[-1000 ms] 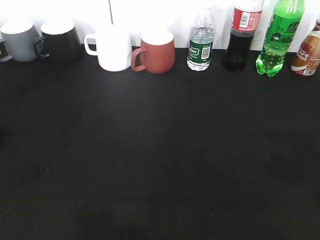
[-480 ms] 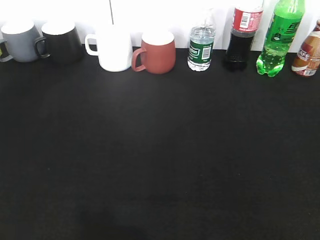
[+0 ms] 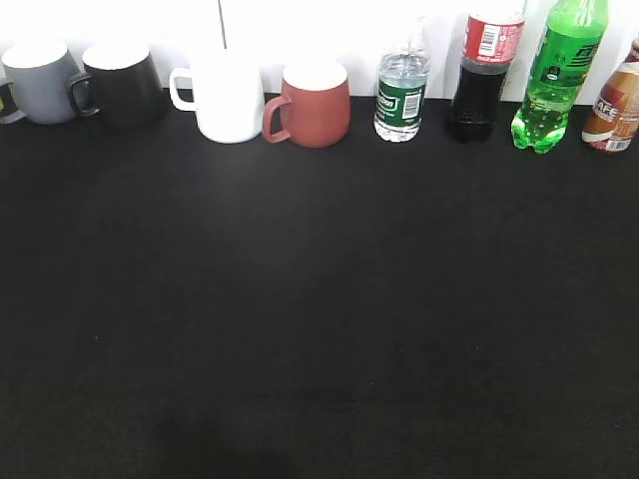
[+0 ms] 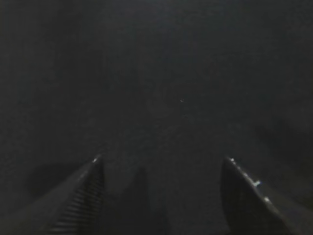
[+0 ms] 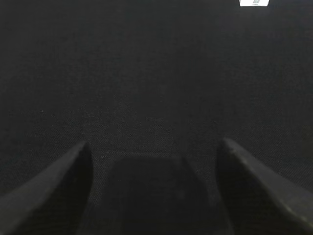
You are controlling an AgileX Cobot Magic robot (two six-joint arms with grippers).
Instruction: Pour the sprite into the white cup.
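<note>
The sprite [image 3: 555, 80], a tall bright-green bottle with a dark green label, stands upright at the back right of the black table. The white cup [image 3: 226, 97] stands at the back left of centre, its handle to the left. Neither gripper shows in the exterior view. In the left wrist view my left gripper [image 4: 161, 159] is open and empty over bare black cloth. In the right wrist view my right gripper [image 5: 154, 144] is open and empty over black cloth.
Along the back stand a grey mug [image 3: 40, 84], a black mug [image 3: 124, 85], a terracotta-red mug [image 3: 312, 105], a small clear water bottle [image 3: 400, 88], a dark cola bottle [image 3: 477, 75] and a brown bottle [image 3: 614, 105]. A white wall is behind them.
The exterior picture shifted slightly a second ago; the objects have not moved since.
</note>
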